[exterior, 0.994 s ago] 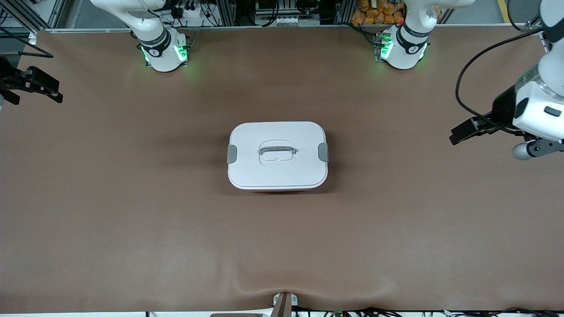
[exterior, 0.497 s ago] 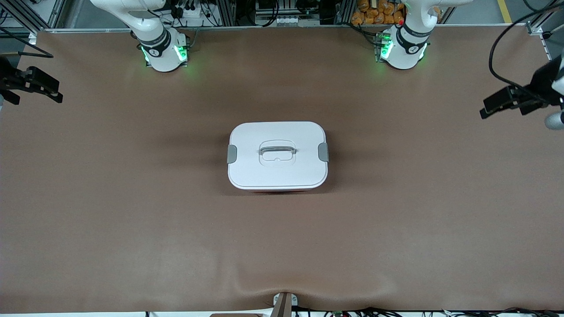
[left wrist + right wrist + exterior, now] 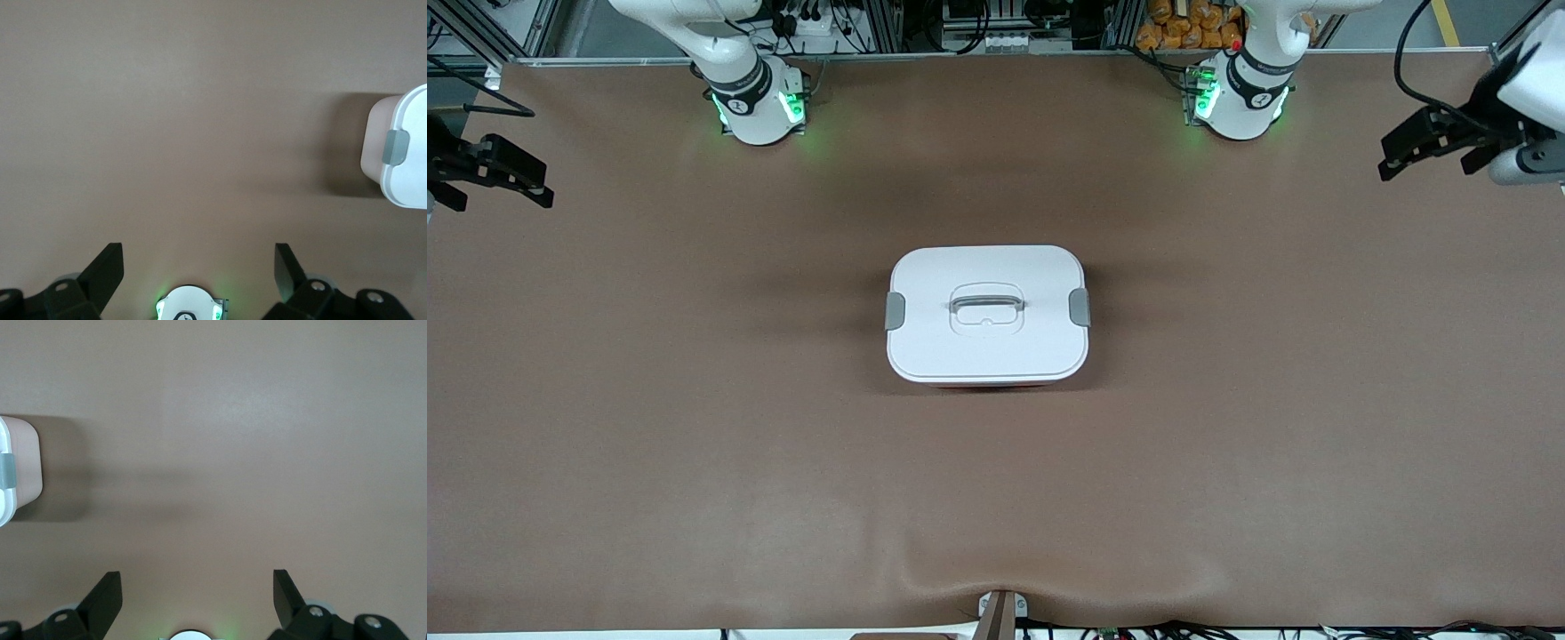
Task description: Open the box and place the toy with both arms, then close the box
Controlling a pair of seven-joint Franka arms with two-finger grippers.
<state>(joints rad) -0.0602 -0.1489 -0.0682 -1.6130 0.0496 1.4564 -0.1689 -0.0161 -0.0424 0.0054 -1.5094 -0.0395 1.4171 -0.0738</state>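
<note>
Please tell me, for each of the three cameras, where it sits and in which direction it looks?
Front view: high, facing the arms; box mid-table, both bases, left gripper and right gripper open at the table's ends.
Left wrist view: looks down at the table; own fingers, left arm's base.
Right wrist view: looks down; own fingers.
Shared: the box with its grey clip.

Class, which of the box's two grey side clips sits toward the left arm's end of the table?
The clip on the box edge facing the left gripper; the other clip faces the right gripper.
</note>
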